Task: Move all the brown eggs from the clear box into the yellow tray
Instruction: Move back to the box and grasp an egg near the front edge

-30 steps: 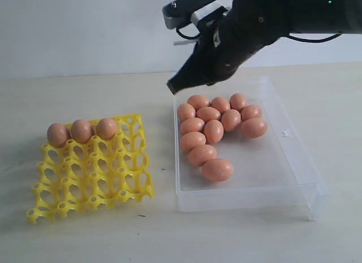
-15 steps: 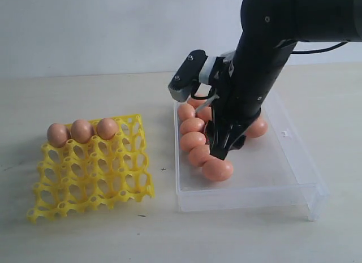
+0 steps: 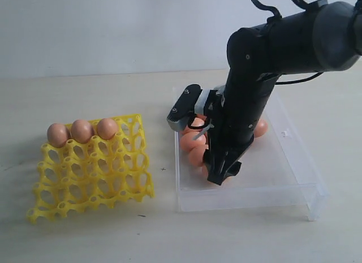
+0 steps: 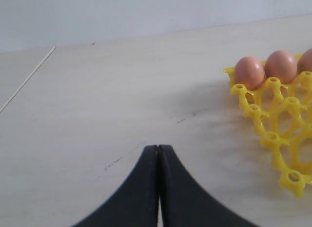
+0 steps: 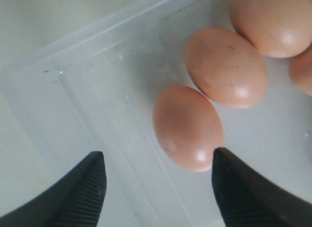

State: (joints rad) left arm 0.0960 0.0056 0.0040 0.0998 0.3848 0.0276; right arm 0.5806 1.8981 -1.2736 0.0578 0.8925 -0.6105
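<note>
1. The step in hand is the approach for another pick. The right end effector [image 3: 222, 176] is down inside the clear box [image 3: 283, 161], at the near end of the cluster of brown eggs [image 3: 191, 142]. Its arm hides most of them in the exterior view.
2. In the right wrist view the right end effector [image 5: 157, 156] is released and spread wide, grasping nothing. The target egg [image 5: 187, 127] lies on the box floor between the fingers, nearer one finger than the other. I cannot tell whether that finger touches it.
3. The left end effector [image 4: 157, 153] is clenched on nothing, its fingers pressed together. It sits over bare counter [image 4: 97, 114] near a corner of the yellow tray [image 4: 273, 119].
4. The tray stands on the counter beside the box, a little apart from it. Three eggs [image 3: 82, 129] fill its far row, one cell of that row is free, and every other cell is free too.
5. The next move probably calls for centring the fingers on the target egg, closing gently, then lifting clear of the box wall and carrying it to the free far-row cell.
6. The eggs are smooth, oval and light orange-brown, with soft highlights and a few dark specks. They are likely slick and prone to rolling. The neighbouring egg [image 5: 225, 66] sits just beside the target, seemingly touching, so it may get nudged.
</note>
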